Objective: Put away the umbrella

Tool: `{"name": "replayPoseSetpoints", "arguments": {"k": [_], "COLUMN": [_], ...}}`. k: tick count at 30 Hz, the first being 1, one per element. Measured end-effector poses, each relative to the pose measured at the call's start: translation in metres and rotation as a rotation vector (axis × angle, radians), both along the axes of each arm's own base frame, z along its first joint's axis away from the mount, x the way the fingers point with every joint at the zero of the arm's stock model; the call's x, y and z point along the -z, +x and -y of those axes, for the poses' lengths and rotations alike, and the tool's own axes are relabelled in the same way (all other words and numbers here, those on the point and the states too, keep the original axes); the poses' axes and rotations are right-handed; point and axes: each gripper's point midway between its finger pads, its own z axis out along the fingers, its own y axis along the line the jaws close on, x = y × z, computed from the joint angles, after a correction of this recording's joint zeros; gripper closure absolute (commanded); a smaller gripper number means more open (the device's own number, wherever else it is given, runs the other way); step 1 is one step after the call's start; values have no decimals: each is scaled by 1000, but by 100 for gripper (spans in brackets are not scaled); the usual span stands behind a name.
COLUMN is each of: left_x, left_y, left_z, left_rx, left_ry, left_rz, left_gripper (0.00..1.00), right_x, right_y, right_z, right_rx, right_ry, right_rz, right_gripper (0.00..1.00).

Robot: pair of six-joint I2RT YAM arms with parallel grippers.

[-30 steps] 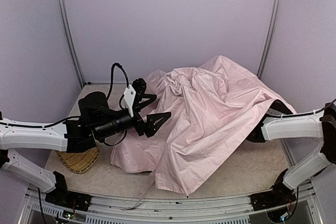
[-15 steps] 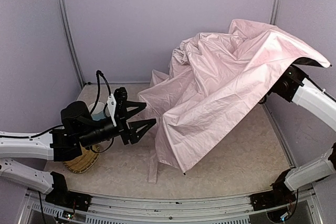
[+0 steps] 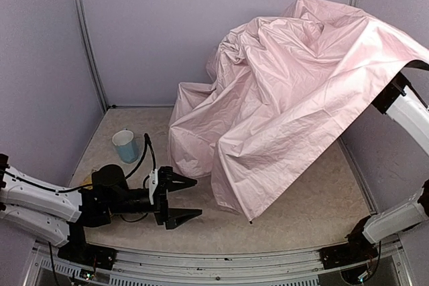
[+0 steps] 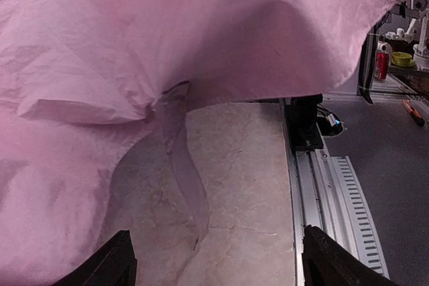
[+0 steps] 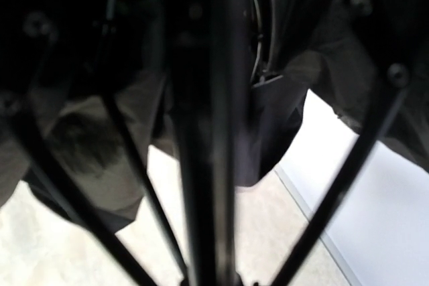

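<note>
Near left, left gripper (image 3: 194, 197) is hovering low over the table (image 3: 295, 229), jaws spread wide, holding nothing. One blue cup (image 3: 125, 145) is sitting behind it, further left. One umbrella (image 3: 288, 92) is hanging open from centre to far right, canopy draping toward the table and blocking sight of the right gripper; can't tell its grip. One strap (image 4: 184, 179) is dangling off the canopy edge.

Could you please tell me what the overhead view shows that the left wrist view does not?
Only the overhead view shows the blue cup on the left side and the whole left gripper, jaws open. Only the left wrist view shows the thin strap dangling from the canopy's edge and a red can beyond the rig. Both show the pink umbrella draped above the table.
</note>
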Motion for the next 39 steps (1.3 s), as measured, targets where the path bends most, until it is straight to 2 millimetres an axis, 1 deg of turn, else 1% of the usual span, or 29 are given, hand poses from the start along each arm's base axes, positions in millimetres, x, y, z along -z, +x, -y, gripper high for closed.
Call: {"name": "replayPoseSetpoints", "arguments": {"k": [2, 4, 6, 8, 11, 12, 16, 19, 20, 21, 22, 23, 24, 25, 26, 30, 33, 35, 37, 39], "left_x": [9, 21, 28, 30, 34, 37, 46, 44, 42, 40, 41, 41, 43, 43, 42, 38, 37, 37, 41, 43], "left_y": [-7, -8, 0, 11, 24, 27, 33, 35, 37, 38, 39, 40, 40, 40, 40, 39, 45, 58, 77, 99], "left_z": [10, 20, 32, 45, 57, 60, 63, 62, 61, 60, 59, 57, 55, 53, 53, 51, 41, 32, 25, 25], "left_rx": [30, 41, 23, -13, -52, -61, -84, -98, -105, -108, -109, -109, -104, -99, -94, -89, -118, -155, -203, -245], "left_ry": [14, 36, 54, 50, 38, 41, 52, 42, 33, 27, 25, 27, 30, 31, 30, 29, 33, 48, 78, 109], "left_rz": [15, 15, 13, 22, 41, 43, 46, 53, 57, 60, 61, 61, 58, 58, 56, 77, 84, 90, 107, 123], "left_gripper": [19, 20, 21, 23, 33, 35, 36, 35, 36, 39, 45, 56, 72, 92, 100, 100, 100, 100, 100, 100], "right_x": [-3, -4, -3, -3, -4, -5, -5, -5, -5, -5, -5, -5, -5, -5, -5, -4, -1, 0, 2, 2], "right_y": [2, 4, 5, 4, 1, 0, -4, -5, -6, -6, -6, -6, -6, -6, -6, -8, -10, -10, -13, -19], "right_z": [-3, -6, -8, -10, -12, -13, -16, -17, -17, -17, -17, -17, -17, -17, -17, -17, -12, -7, -2, -2], "right_rx": [-5, -11, -19, -31, -53, -62, -87, -98, -101, -103, -105, -107, -108, -108, -109, -114, -107, -93, -80, -88], "right_ry": [1, 2, 3, 5, 11, 14, 21, 20, 19, 17, 16, 15, 14, 14, 13, 4, -28, -51, -78, -98], "right_rz": [4, 2, -2, -5, -8, -8, -12, -8, -6, -4, -2, -1, 0, 1, 2, 0, -3, 5, 7, 16], "right_gripper": [100, 100, 100, 100, 100, 100, 100, 100, 100, 100, 100, 100, 100, 100, 100, 100, 100, 100, 100, 100]}}
